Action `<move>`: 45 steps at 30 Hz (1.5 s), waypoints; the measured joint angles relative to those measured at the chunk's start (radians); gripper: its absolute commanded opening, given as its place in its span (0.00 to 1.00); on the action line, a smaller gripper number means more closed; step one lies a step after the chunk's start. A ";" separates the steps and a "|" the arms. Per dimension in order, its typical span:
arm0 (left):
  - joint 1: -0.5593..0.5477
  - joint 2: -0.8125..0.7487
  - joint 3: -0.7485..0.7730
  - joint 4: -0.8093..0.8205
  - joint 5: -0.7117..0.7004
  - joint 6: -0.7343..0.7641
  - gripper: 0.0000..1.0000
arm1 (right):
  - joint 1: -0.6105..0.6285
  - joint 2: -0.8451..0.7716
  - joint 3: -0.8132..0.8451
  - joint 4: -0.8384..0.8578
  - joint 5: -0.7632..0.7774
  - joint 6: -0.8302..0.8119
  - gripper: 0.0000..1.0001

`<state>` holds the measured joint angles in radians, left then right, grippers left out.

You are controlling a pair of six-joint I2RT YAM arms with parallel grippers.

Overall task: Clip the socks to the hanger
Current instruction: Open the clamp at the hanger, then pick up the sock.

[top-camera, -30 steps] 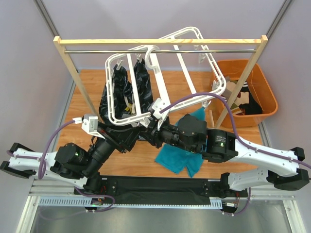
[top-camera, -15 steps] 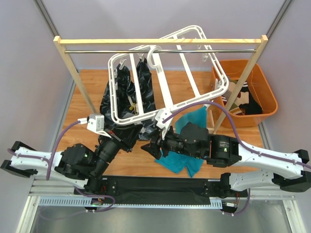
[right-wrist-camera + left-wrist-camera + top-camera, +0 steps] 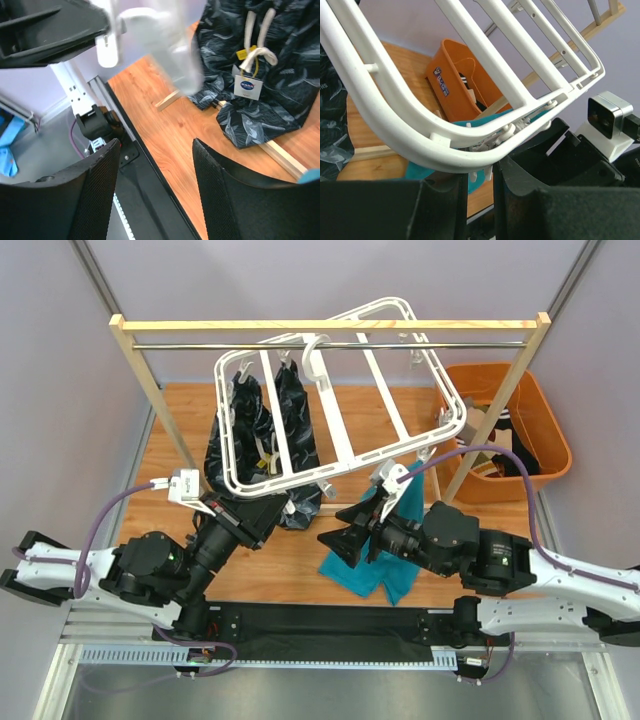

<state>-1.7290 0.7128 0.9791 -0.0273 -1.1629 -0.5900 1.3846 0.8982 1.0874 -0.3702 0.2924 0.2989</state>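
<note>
1. Left gripper (image 3: 480, 196): fingers narrow, pinching a clip (image 3: 472, 176) on the hanger (image 3: 395, 119) edge.
2. Right gripper (image 3: 155, 200): fingers wide, empty, above the teal sock (image 3: 395, 580) at the hanger's 5 o'clock.
3. Risk: the hanger swings and the clip slips free.

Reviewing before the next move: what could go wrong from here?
1. Left pincer looks closed on a clip of the tilted hanger; a pull may swing it off the rail.
2. Right pincer is open and empty; its arm lies over the sock and could drag it.
</note>
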 measured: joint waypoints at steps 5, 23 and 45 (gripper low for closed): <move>0.000 -0.006 0.010 -0.031 0.001 -0.040 0.00 | 0.000 -0.035 0.045 -0.104 0.082 0.079 0.49; 0.001 -0.055 0.005 -0.177 -0.013 -0.150 0.00 | 0.000 -0.336 0.246 -0.832 0.724 0.486 0.41; 0.001 -0.060 -0.016 -0.229 -0.012 -0.222 0.00 | -1.513 -0.100 -0.048 -0.456 0.140 0.114 0.49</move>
<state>-1.7279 0.6525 0.9630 -0.2558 -1.1748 -0.8116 -0.1287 0.7979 1.0393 -0.8261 0.4324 0.4133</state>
